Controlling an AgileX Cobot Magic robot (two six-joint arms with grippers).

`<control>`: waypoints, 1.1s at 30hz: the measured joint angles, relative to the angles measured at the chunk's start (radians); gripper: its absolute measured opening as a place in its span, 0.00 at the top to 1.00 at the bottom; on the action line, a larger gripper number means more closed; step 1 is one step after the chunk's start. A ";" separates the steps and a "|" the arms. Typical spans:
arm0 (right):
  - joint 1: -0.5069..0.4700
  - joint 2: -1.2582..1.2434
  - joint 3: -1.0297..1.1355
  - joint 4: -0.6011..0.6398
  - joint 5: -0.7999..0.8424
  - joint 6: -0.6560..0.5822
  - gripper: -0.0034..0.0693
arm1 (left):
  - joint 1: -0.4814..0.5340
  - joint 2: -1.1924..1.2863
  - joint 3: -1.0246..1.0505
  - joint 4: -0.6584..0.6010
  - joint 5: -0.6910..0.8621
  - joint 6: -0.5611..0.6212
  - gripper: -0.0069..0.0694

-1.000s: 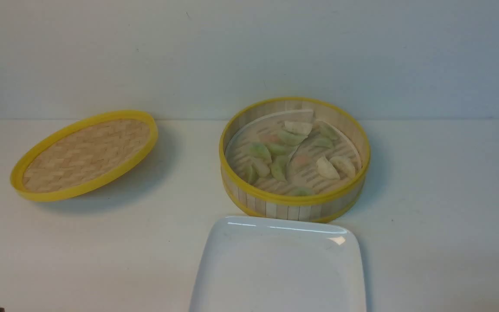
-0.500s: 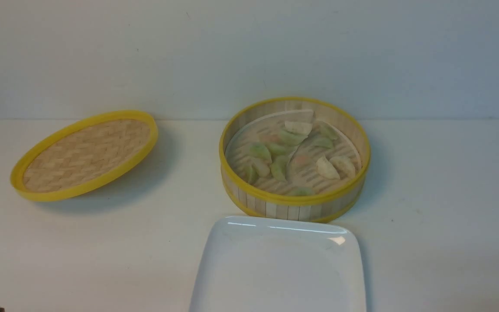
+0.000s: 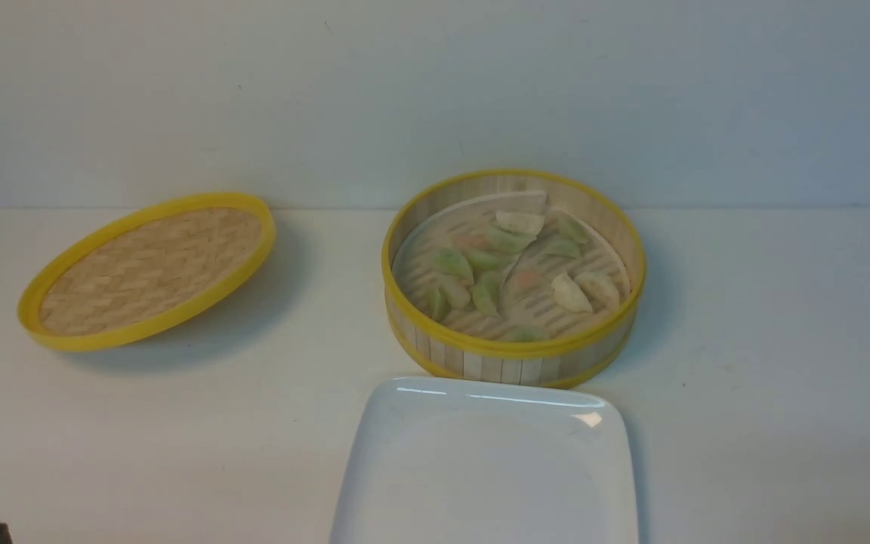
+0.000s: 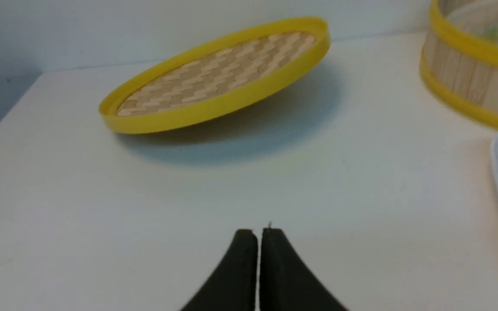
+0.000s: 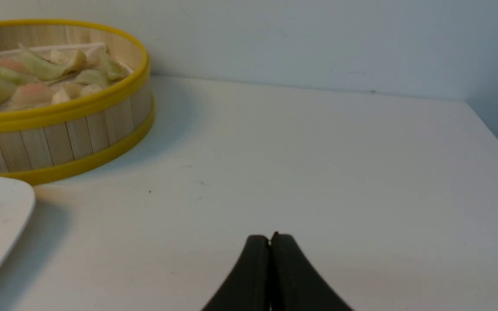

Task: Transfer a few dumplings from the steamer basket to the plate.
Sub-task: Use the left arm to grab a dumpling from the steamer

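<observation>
A: Claws first?
B: Left claw [image 4: 257,233]: tips pressed together, nothing in it, over bare counter [image 4: 188,207]. Right claw [image 5: 269,238]: same, tips flat against each other, empty, bare counter under it too.
A: Nearest thing to them?
B: The plate [image 3: 484,461]. It lies between the two claws, inboard of each and a bit ahead. Nothing on it. Probably put close to the robot so the carry from the basket is short.
A: Next out?
B: The steamer basket [image 3: 510,364], just past the plate's far edge. Can't tell if they touch. It's ahead of the right claw and to its left, well apart from both claws.
A: Dumplings?
B: The dumplings [image 3: 514,272] are all inside the basket on the slatted floor. Green, cream, a couple pinkish, some overlapping. None on the plate yet.
A: Lid?
B: The lid [image 3: 148,268] is off, ahead of the left claw and well apart from the basket. It's tilted, one edge raised off the counter. Set aside so the basket is open from above.
A: Stage?
B: Not started, I'd say. A claw has to open first, then come down over the rim because the walls are deep. Overlapping dumplings might drag a neighbour along.
</observation>
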 joint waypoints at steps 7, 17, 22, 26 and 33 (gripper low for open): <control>0.000 0.000 0.000 0.000 0.000 0.000 0.97 | 0.000 0.000 0.000 -0.288 -0.254 -0.079 0.92; 0.000 0.000 0.006 0.039 -0.041 0.017 0.97 | 0.000 0.000 -0.035 -0.617 -0.596 -0.209 0.92; 0.000 0.000 0.009 0.300 -0.262 0.161 0.97 | 0.000 0.017 -0.220 -0.538 -0.496 -0.212 0.92; 0.000 0.000 0.009 0.509 -0.403 0.251 0.97 | 0.000 0.152 -0.447 -0.436 -0.289 -0.207 0.92; 0.000 0.000 0.009 0.672 -0.490 0.274 0.97 | 0.000 0.594 -0.815 -0.370 0.309 -0.037 0.92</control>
